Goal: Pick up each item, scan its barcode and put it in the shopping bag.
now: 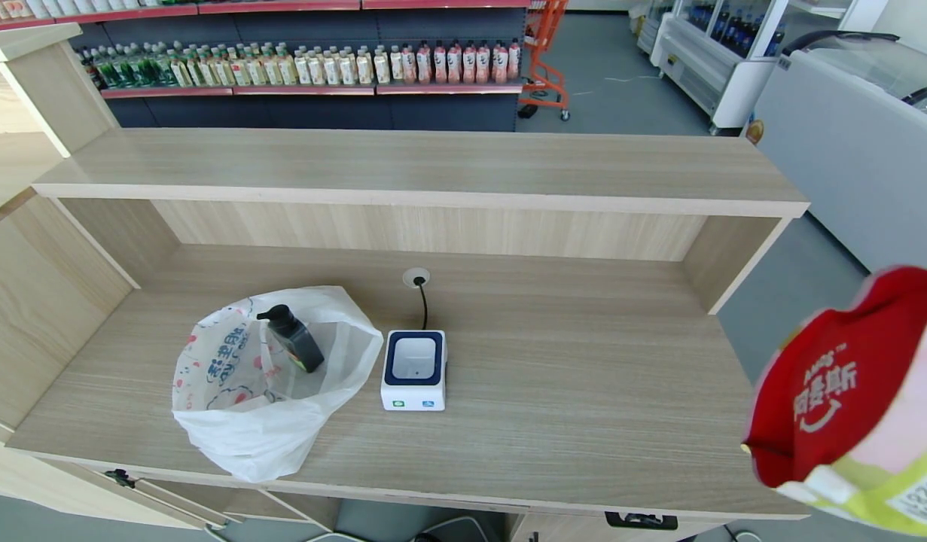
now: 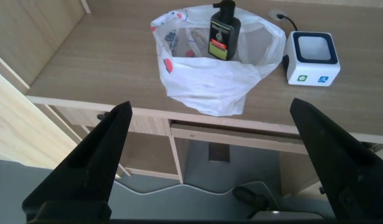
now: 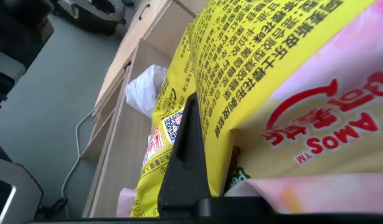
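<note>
A white shopping bag point(image 1: 271, 391) lies open on the left of the wooden counter point(image 1: 583, 376), with a black pump bottle point(image 1: 296, 342) leaning inside it. Just right of the bag sits the white barcode scanner point(image 1: 413, 369), its blue-framed window facing up. A red, pink and yellow snack pouch point(image 1: 847, 391) hangs in the air off the counter's right front corner. My right gripper point(image 3: 241, 143) is shut on this pouch point(image 3: 272, 74), one dark finger point(image 3: 188, 162) pressed against its yellow printed side. My left gripper point(image 2: 210, 168) is open in front of and above the counter's front edge, facing the bag point(image 2: 210, 87), bottle point(image 2: 223, 34) and scanner point(image 2: 311, 57).
The counter has a raised back ledge point(image 1: 418, 165) and side walls. A black cable point(image 1: 423, 305) runs from the scanner to a hole in the top. Drawers point(image 2: 228, 134) sit under the front edge. Shelves of bottles point(image 1: 305, 68) and freezers point(image 1: 847, 128) stand behind.
</note>
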Tool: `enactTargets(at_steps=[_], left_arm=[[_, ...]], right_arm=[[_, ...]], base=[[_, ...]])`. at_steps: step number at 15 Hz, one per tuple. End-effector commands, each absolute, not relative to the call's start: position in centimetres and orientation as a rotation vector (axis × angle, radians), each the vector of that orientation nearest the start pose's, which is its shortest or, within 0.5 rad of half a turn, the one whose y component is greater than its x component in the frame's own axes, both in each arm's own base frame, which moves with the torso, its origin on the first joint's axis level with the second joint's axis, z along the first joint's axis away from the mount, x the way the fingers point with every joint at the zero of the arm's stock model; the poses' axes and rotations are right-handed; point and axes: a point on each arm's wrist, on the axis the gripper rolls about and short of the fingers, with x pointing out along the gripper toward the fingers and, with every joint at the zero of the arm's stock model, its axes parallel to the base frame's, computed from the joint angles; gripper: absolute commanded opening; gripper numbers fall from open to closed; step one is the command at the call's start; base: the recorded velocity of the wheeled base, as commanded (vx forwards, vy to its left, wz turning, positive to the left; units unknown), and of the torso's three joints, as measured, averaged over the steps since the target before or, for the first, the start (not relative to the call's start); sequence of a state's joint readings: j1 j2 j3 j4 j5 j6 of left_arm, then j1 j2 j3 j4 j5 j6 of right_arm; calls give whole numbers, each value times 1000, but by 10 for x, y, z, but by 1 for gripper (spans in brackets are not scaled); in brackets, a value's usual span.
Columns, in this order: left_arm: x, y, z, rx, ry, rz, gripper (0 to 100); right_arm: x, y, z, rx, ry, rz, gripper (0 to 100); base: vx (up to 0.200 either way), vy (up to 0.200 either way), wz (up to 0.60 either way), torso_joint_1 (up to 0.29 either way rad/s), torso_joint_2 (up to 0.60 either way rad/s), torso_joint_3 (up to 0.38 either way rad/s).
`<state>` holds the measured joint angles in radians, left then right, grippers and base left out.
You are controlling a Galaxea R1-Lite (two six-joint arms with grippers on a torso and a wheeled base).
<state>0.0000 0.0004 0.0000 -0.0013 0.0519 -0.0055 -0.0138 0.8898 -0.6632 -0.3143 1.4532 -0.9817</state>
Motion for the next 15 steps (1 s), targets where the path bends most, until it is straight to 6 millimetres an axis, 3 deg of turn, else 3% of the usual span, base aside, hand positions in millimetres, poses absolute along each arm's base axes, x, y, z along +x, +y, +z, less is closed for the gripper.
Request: enactTargets(at_steps=[1, 2, 5, 6, 8, 15], left_arm=[[-23, 1, 76, -6, -2, 52, 100], [-23, 1, 76, -6, -2, 52, 100], [-23, 1, 76, -6, -2, 52, 100], [-23, 1, 76, -6, -2, 52, 100], [-23, 1, 76, -6, -2, 52, 100], [-23, 1, 76, -6, -2, 52, 100]], right_arm=[[88, 6, 276, -793, -473, 978, 0], [94, -2, 271, -722, -280, 754, 0], [122, -13, 258, -869, -129, 549, 0], [134, -21, 246, -1065, -117, 534, 0], [132, -20, 232, -1116, -115, 568, 0], [143, -15, 216, -1417, -204, 663, 0]], base=[[0, 0, 0, 0, 0, 0], [0, 0, 0, 0, 0, 0], [0, 0, 0, 0, 0, 0], [0, 0, 0, 0, 0, 0], [0, 0, 0, 0, 0, 0], [0, 0, 0, 0, 0, 0]])
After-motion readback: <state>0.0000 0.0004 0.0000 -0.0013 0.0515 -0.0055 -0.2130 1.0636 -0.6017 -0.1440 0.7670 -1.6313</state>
